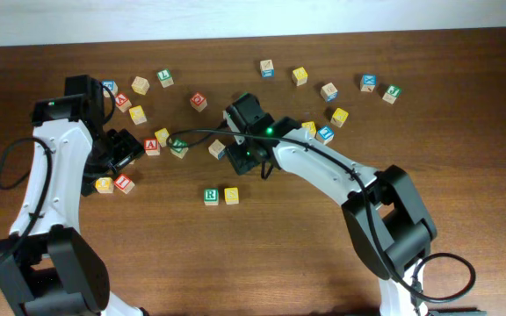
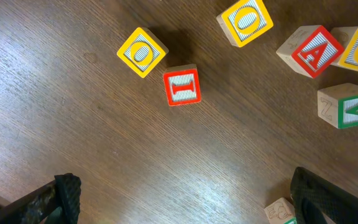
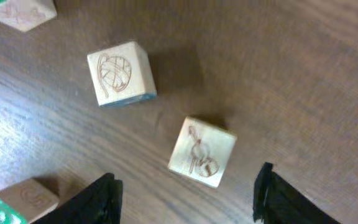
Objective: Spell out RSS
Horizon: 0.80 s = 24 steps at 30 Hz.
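RSS (image 1: 211, 196) begun: R (image 1: 211, 197), S (image 1: 231, 195) at its 3 o'clock, both 6 o'clock of right gripper (image 3: 185, 199), spread wide above carved cube (image 3: 202, 152). Centre first, check for yellow S face, descend square, pinch flat sides. Left gripper (image 2: 191, 208) open too, empty.
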Motion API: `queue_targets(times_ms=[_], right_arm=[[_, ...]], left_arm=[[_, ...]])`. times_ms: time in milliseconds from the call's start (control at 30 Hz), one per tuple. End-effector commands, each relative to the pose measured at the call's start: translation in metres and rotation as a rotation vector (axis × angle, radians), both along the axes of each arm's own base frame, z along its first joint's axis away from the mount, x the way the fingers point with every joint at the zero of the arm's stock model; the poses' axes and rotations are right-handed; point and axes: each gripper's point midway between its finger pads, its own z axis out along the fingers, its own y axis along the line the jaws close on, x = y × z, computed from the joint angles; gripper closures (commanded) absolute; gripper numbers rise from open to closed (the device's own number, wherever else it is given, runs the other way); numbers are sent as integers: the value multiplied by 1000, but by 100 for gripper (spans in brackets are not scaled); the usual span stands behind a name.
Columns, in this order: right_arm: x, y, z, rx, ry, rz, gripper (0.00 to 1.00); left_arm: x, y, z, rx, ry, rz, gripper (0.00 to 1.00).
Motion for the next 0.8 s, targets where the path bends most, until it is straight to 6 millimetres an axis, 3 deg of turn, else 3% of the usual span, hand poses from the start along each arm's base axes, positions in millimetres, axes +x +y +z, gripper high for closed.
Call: queue_targets(times_ms=[0,167,300,367,467,533,767], right_arm=[[10,-8,-12,-44,-27,-20,35],[12,-4,-38,-39,3,-83,36],[18,-8,-46,-59,-11,-140,43],[19,-8,-46,-54,-16,-140,57],[20,-6,-45,-49,-22,-140,64],[21,-6,-42,-46,-25,-141,73],[43,10,3,43,-114,-159,74]], left_arm=[[1,1,8,4,-25,4,1],[1,1,8,4,-25,5,1],[1,1,8,4,-25,5,1],[1,1,8,4,-25,5,1],[1,1,8,4,-25,5,1],[1,1,8,3,-25,5,1],[1,1,8,4,-25,5,1]])
